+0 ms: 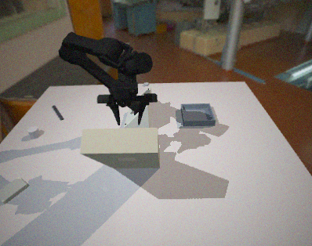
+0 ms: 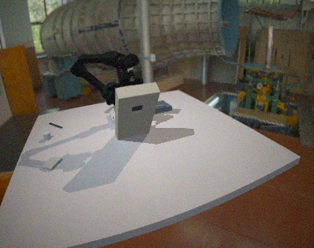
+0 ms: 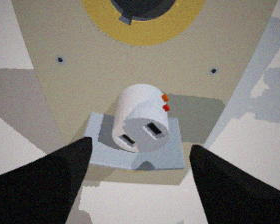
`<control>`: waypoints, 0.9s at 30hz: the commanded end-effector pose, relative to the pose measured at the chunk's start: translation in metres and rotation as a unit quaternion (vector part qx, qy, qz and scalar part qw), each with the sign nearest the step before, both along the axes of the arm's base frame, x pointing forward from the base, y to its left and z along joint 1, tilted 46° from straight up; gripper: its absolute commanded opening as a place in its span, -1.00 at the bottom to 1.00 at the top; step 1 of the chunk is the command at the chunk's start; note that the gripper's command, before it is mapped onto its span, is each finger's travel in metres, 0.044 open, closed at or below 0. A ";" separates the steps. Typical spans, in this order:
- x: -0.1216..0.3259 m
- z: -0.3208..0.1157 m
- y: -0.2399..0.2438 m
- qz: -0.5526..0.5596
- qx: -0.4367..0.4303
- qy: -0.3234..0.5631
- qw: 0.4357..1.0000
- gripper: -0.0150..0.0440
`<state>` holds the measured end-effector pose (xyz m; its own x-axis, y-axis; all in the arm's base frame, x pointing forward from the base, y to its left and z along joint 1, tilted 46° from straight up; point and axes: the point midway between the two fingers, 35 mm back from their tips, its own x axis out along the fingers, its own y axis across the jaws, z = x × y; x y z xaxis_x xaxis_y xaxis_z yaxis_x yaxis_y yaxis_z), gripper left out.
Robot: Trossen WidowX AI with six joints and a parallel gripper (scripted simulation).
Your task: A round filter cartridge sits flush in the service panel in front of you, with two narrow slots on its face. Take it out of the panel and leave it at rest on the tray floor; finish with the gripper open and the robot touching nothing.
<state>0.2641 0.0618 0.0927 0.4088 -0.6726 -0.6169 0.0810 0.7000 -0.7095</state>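
Observation:
The cream service panel (image 1: 119, 141) (image 2: 134, 110) (image 3: 58, 23) stands upright on the table. The white round cartridge (image 3: 140, 119), with two dark slots on its face and red marks on its side, lies tilted on a pale grey-blue slab (image 3: 171, 156) at the panel's foot. My gripper (image 3: 142, 147) (image 1: 129, 123) is open, pointing down behind the panel. Its fingers stand on either side of the cartridge and apart from it. The grey-blue tray (image 1: 197, 123) (image 2: 163, 106) sits to the right, away from the gripper.
A dark bar (image 1: 58, 112) (image 2: 55, 125), a small white cylinder (image 1: 33, 130) (image 2: 46, 135) and a pale flat block (image 1: 11, 189) (image 2: 52, 163) lie on the table's left side. The panel blocks the gripper from the exterior view.

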 end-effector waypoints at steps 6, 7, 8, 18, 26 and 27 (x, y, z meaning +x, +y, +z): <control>0.004 -0.011 -0.010 0.001 0.000 0.006 1.000 0.54; 0.005 -0.012 -0.011 0.001 0.000 0.006 1.000 0.54; 0.005 -0.013 -0.012 0.001 0.000 0.006 1.000 0.54; 0.012 -0.022 -0.023 0.001 -0.001 0.006 1.000 0.54; 0.015 -0.028 -0.031 0.001 -0.002 0.005 1.000 0.54; 0.016 -0.026 -0.028 0.000 0.002 0.004 1.000 0.45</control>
<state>0.2798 0.0331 0.0663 0.4028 -0.6706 -0.6230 0.0761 0.7028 -0.7073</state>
